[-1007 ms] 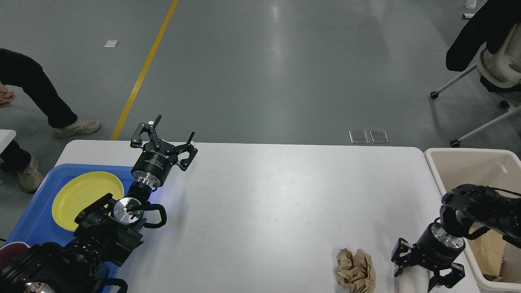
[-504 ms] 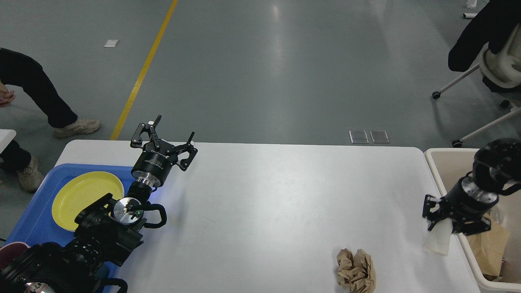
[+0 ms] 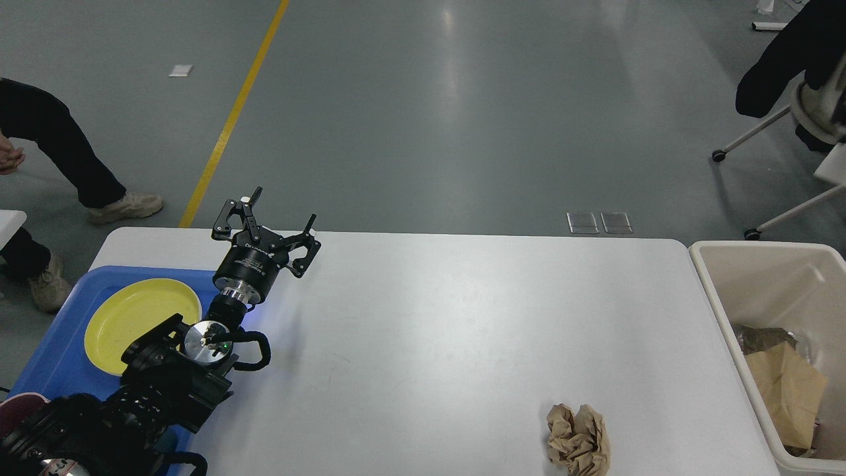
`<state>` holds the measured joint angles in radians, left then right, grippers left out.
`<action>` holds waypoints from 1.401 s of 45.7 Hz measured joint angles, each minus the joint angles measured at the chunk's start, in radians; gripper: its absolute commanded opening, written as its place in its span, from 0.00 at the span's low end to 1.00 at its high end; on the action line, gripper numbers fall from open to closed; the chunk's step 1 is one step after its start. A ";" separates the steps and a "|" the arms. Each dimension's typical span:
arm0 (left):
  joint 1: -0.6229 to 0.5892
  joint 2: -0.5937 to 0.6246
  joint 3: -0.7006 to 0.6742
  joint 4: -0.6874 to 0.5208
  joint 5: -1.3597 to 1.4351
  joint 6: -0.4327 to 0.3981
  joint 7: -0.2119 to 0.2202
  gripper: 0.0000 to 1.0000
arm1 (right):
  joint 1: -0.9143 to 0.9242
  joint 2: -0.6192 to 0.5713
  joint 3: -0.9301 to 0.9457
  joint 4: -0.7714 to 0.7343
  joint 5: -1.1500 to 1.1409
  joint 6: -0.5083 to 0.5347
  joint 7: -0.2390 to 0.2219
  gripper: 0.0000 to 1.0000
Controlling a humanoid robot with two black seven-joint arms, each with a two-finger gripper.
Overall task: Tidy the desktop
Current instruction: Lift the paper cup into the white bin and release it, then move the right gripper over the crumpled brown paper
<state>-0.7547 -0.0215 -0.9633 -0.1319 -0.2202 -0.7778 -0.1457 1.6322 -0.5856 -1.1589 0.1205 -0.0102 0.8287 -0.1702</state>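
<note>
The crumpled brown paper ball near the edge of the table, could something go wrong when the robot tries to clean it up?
Maybe. The crumpled paper ball lies close to the near edge of the desktop, so a clumsy nudge might push it off. The right arm is out of view, so I cannot tell how ready it is. The open left gripper is far across the table, beside the blue tray, a long reach. The paper must also clear the beige bin wall.

Tabletop (image 3: 462, 330) plain white; tray (image 3: 59, 357) blue; plate (image 3: 135, 320) yellow; crumpled paper (image 3: 578, 439) brown; bin (image 3: 727, 291) beige; left end effector (image 3: 276, 215) black; floor line (image 3: 231, 119) yellow
</note>
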 measured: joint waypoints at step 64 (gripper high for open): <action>0.000 0.000 0.000 0.000 0.000 0.000 0.000 0.97 | -0.846 0.174 0.252 0.076 -0.002 -0.796 0.005 1.00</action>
<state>-0.7547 -0.0215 -0.9633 -0.1319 -0.2205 -0.7778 -0.1457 0.7859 -0.4113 -0.9070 0.1969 -0.0124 0.0329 -0.1651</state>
